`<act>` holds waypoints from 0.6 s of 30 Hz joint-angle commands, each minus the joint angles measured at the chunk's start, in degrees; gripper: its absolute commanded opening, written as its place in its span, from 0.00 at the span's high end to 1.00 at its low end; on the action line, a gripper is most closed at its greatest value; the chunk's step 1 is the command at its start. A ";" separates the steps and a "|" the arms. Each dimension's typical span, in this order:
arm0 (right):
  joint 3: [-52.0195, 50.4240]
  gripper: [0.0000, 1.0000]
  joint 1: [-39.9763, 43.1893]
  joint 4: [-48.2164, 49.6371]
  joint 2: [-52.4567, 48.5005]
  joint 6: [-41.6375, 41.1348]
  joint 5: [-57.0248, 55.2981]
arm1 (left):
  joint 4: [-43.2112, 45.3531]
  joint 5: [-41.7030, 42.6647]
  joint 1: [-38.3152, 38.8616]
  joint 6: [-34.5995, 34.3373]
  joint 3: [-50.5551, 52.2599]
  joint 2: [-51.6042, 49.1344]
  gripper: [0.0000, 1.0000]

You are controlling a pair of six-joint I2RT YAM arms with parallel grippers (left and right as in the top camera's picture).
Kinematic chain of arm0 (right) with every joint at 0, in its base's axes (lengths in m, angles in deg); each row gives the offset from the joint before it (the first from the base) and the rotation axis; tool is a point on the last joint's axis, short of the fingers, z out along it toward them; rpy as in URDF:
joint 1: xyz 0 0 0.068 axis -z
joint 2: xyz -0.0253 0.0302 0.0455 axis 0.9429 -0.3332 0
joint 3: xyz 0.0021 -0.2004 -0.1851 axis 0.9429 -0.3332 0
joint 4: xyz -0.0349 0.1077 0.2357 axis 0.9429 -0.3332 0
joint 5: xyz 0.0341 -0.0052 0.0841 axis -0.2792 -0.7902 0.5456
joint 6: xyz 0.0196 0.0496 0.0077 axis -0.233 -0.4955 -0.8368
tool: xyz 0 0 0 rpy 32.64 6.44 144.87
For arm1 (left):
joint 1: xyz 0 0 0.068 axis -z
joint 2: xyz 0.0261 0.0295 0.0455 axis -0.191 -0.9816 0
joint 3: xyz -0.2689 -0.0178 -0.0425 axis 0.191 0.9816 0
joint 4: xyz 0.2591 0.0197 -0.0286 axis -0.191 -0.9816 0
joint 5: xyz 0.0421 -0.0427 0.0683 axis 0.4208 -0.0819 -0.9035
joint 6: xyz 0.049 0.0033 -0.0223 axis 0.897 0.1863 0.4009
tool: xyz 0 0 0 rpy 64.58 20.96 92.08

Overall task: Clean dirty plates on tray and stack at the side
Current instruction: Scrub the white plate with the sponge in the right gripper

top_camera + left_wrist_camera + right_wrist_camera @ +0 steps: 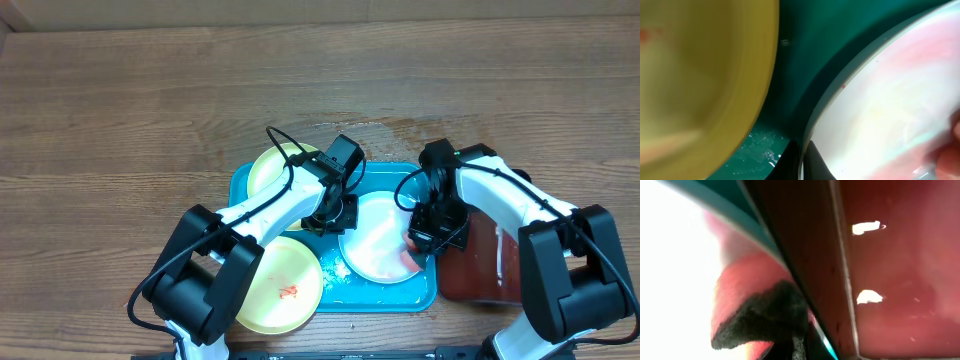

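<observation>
left end effector pinched the pale plate in the tray; right end effector gripped a red sponge. hard scrubbing could twist the plate loose.

My overhead camera looks straight down on the tray. My left wrist camera sits close over its middle, my right at its right rim; both catch the pale plate.

open table left and far side of tray, plates cover most of its floor, left arm and right arm crossing over it, red tray just beside right rim
</observation>
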 commanded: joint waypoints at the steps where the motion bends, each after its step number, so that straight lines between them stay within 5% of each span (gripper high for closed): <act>1: -0.76 0.96 -2.99 5.07 -0.50 2.67 4.20 | 0.22 -0.96 0.11 -0.37 -0.15 -0.50 0.96; 18: -3.37 0.96 -10.78 29.73 -0.50 -8.87 8.02 | 0.13 -0.76 0.11 -0.35 -0.15 -0.50 0.96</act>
